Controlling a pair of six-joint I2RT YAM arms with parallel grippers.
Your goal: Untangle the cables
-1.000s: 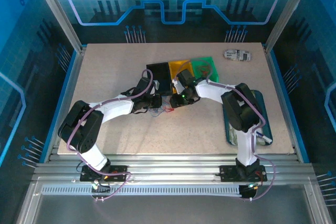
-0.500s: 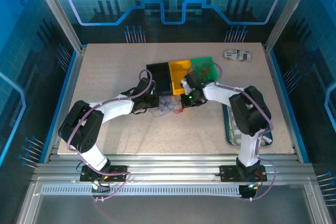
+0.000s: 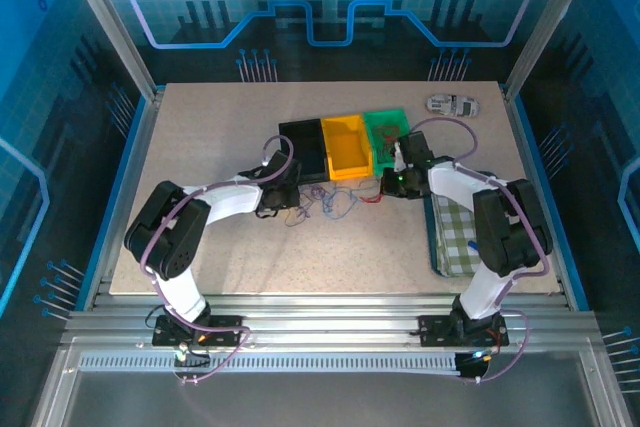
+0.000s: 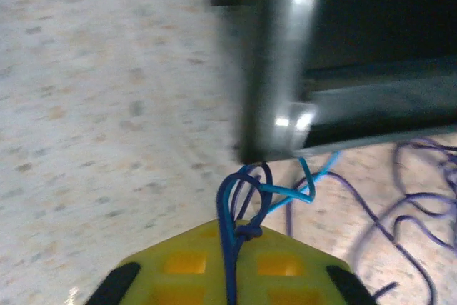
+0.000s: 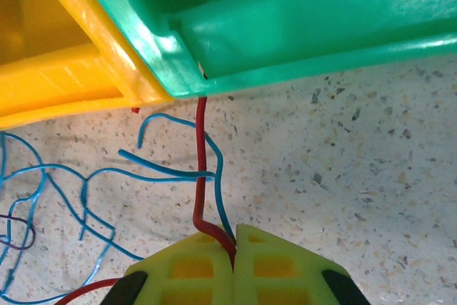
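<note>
— What differs from a second ago?

— My right arm (image 3: 455, 182) has swung out to the right. It was crowded against my left arm (image 3: 225, 197) in front of the yellow bin (image 3: 345, 142). Now it sits at the front corner of the green bin (image 3: 385, 130). The cables (image 3: 330, 205) lie drawn out in loose loops on the tabletop (image 3: 200, 147) between the two arms. More of the checked cloth (image 3: 462, 232) shows.

— And the left side?

— Nearly where it was, just in front of the black bin (image 3: 303, 147).

— What are your fingers doing?

— My left fingers (image 4: 189, 266) are pressed together on a dark blue strand that knots and loops just past the tips, with a lighter blue one hooked through it. My right fingers (image 5: 275, 266) pinch a red strand that runs straight up to the green bin's corner, and more red curls inside that bin.

— And the surfaces?

— The strands are thin, glossy and limp. The bins are smooth moulded plastic with shiny walls. The tabletop is pale and speckled. My pads are yellow-green with square recesses.
</note>
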